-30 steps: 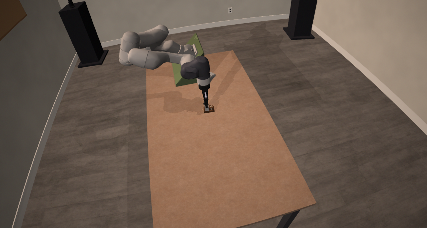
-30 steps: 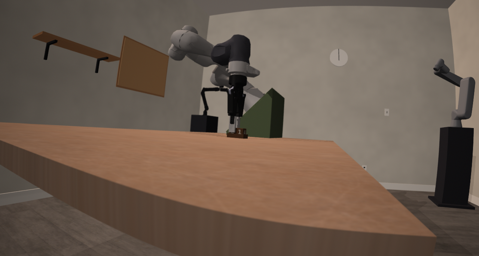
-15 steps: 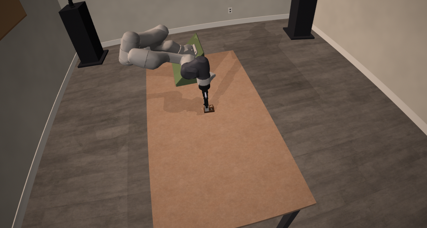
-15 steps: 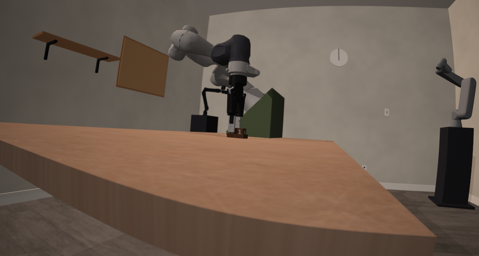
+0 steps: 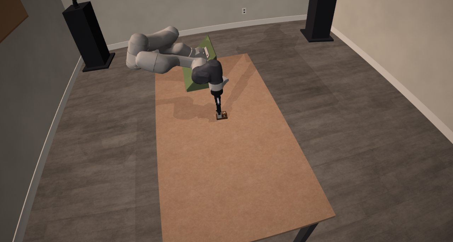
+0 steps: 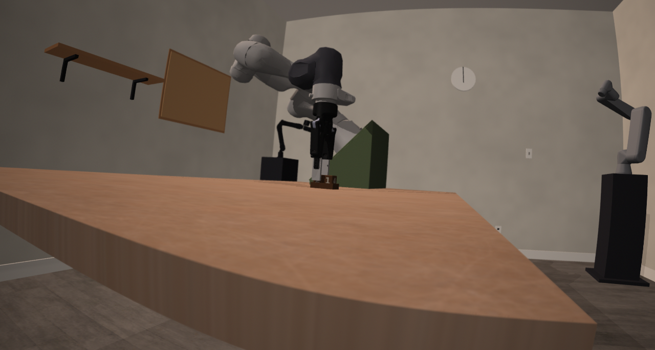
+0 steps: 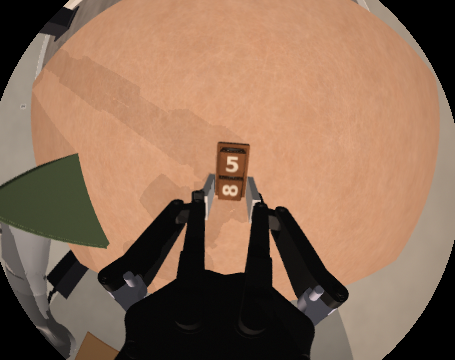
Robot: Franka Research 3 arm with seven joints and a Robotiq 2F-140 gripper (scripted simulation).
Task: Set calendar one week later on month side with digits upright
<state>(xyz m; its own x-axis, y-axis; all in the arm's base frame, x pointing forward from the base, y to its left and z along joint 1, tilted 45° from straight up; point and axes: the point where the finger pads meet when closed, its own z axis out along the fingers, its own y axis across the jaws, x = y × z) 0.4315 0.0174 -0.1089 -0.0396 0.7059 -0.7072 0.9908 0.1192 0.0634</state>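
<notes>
From where I stand, the small brown tray [image 5: 221,118] [image 6: 324,186] [image 7: 233,144] sits flat on the orange-brown tabletop [image 5: 234,164] [image 6: 297,228] [image 7: 312,100], with two number cubes in it, side by side. The hand [image 5: 219,115] [image 6: 320,177] [image 7: 230,184] points straight down at one end of it, its fingers a modest way open and gripping nothing. Its pale pads stand on either side of the cube with the 8 [image 7: 230,190], whose top number lies sideways in the wrist view. Next to it, beyond the pads, is the cube with the 5 [image 5: 223,113] [image 6: 327,180] [image 7: 231,164], a 1 on its side facing the outside view. The pads hide the front of the other cube there, so I can't read the full date, nor can I make out the month's name. Behind the tray, the big pale arm [image 5: 157,61] [image 6: 265,61] [image 7: 24,255] reaches over from a green block [image 5: 190,80] [image 6: 354,160] [image 7: 47,205], and a round clock [image 6: 458,83] hangs on the far wall.
</notes>
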